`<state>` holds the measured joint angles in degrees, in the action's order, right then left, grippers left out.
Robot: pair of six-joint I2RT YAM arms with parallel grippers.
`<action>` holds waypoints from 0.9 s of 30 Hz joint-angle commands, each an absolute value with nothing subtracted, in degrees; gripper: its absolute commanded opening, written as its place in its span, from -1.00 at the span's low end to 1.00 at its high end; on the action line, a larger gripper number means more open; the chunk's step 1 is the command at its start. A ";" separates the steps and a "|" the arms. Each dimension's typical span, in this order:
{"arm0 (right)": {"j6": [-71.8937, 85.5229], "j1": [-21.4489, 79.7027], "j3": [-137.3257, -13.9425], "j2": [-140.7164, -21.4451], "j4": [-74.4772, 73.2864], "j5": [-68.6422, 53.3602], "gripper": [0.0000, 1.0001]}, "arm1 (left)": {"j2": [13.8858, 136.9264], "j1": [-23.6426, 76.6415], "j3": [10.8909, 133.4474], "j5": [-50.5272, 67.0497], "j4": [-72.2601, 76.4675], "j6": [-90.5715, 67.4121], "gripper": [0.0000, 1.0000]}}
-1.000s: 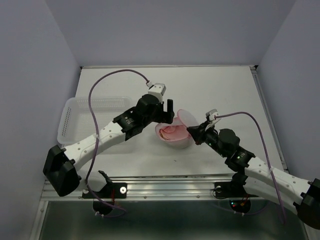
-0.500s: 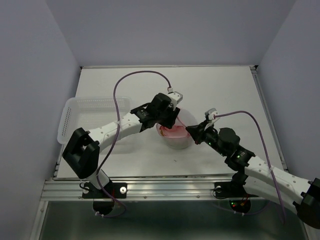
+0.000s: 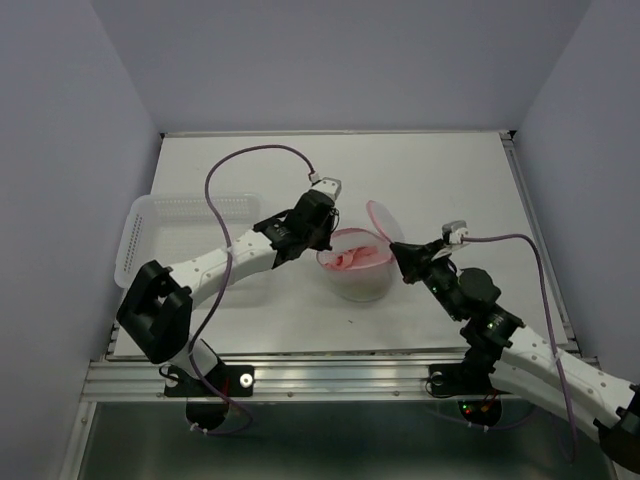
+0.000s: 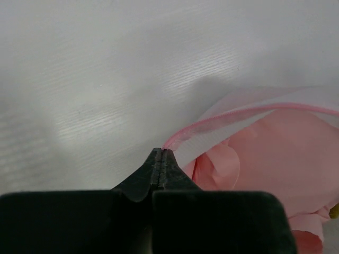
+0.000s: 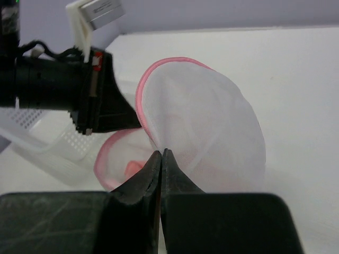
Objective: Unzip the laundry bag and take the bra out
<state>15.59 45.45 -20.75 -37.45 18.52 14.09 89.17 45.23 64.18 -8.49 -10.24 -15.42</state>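
One laundry bag (image 3: 365,285) mid-frame, flap open — one pink bra (image 3: 350,259) inside; right gripper (image 5: 161,153) pinches the flap, left gripper (image 4: 160,152) closed, apparently on the rim. One basket (image 3: 135,235) — left.

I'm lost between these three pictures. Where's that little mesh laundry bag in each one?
Top external: laundry bag in mid-picture, lid flipped open.
Left wrist: the bag fills the right half.
Right wrist: the bag sits in the centre, its lid standing up.
Shared landmark: its pink trim.
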 commanded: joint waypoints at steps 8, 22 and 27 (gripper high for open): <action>33.91 45.26 -7.65 -20.31 24.63 35.94 -0.45 | 72.87 44.91 48.27 -14.41 -0.54 -41.37 -1.00; 46.78 45.26 -19.76 -10.01 -18.71 36.30 0.79 | 67.41 46.67 45.00 -17.93 2.29 -43.60 -1.00; 36.85 45.26 -36.28 -19.76 -24.78 33.85 0.83 | 67.67 47.81 46.67 -19.07 2.20 -40.96 -1.00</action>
